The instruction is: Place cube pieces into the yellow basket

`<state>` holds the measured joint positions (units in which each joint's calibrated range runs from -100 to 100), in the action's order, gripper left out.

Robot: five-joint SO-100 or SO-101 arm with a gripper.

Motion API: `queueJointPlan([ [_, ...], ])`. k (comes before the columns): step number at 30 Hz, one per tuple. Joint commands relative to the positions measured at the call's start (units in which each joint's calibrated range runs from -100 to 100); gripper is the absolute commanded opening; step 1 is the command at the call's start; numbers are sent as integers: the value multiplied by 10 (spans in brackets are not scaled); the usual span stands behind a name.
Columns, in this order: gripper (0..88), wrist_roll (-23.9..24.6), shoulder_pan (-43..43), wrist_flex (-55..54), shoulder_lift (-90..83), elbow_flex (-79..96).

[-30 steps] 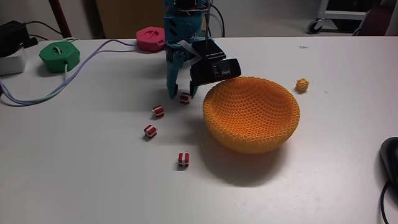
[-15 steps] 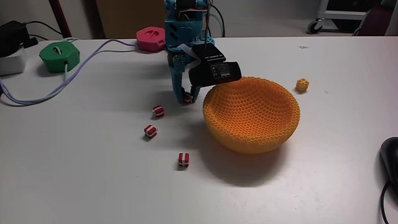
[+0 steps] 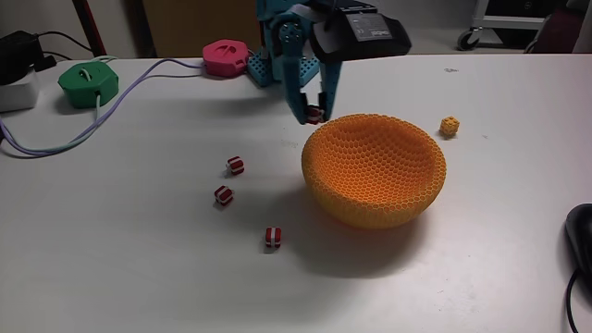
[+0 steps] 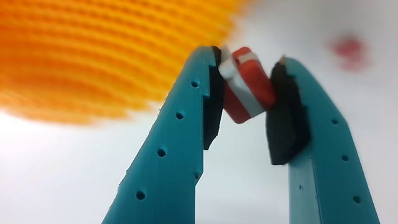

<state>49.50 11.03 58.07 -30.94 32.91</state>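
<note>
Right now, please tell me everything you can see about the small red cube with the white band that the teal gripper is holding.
The small red cube with a white band looks like hard plastic, with one white stripe across its red faces. It sits tilted, pinched between the dark pads of the teal two-finger gripper, near the fingertips. In the fixed view it hangs lifted off the white table, beside the rim of the orange-yellow honeycomb mesh basket, not yet inside it.

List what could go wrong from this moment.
1. The red cube sits tilted between the gripper fingertips, gripped near their ends; it might slip out before release.
2. In the fixed view the gripper hangs beside the basket rim, not over the bowl; releasing now would likely drop the cube outside.
</note>
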Motion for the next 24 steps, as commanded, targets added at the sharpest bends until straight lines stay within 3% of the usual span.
queueJointPlan([
  [1, 0, 49, 58, -100, 14, 14],
  [2, 4, 62, 66, -133, 21, 33],
  [4, 268, 21, 75, -224, 23, 70],
  [5, 339, 8, 79, -247, 23, 76],
  [9, 425, -3, 82, -265, 19, 85],
  [15, 452, -26, 28, -227, 40, 23],
  [21, 327, -22, -111, -73, 188, -223],
  [24, 261, 19, -145, -46, 264, -288],
])
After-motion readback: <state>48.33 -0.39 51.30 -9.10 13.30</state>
